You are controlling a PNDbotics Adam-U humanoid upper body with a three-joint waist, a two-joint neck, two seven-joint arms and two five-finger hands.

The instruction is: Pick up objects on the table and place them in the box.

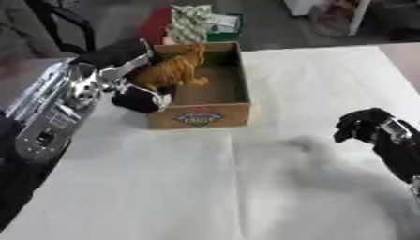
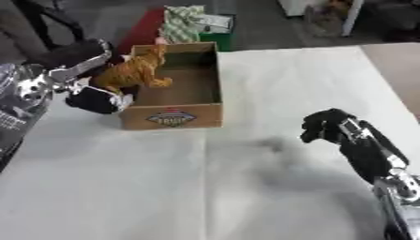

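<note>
At upper left, the left robot hand reaches over the box's left wall, its fingers curled around an orange toy animal, possibly a tiger, held over the box's inside. The right robot hand hovers at right over the white table, about half open, holding nothing. The box floor looks bare.
</note>
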